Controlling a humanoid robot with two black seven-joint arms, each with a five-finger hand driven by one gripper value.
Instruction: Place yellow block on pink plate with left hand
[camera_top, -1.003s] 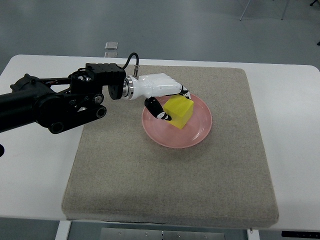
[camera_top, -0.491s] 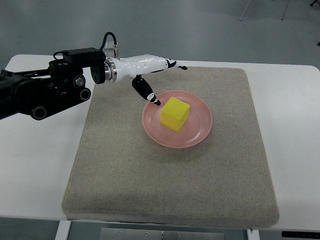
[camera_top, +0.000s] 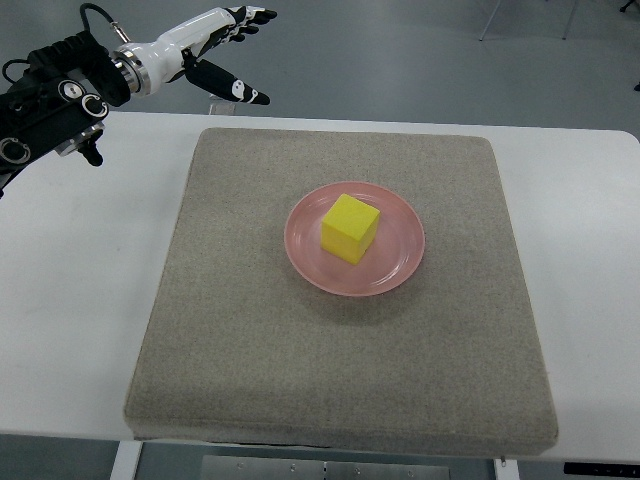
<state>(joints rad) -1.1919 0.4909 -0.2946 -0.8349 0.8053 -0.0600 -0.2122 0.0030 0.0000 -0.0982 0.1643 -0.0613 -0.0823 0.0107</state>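
Observation:
A yellow block (camera_top: 350, 228) rests on the pink plate (camera_top: 400, 262) in the middle of the grey mat. My left hand (camera_top: 240, 45) is raised at the top left, well away from the plate, its black fingers spread and holding nothing. Its black arm (camera_top: 50, 95) comes in from the left edge. The right arm does not show.
The grey felt mat (camera_top: 300, 360) covers most of the white table (camera_top: 70, 300). A small clear fitting (camera_top: 215, 98) sits at the table's far edge, just below the hand. Beyond the table lies grey floor.
The left hand let go of the yellow block on the plate, then lifted and pulled back up and to the left. The block stays on the plate.

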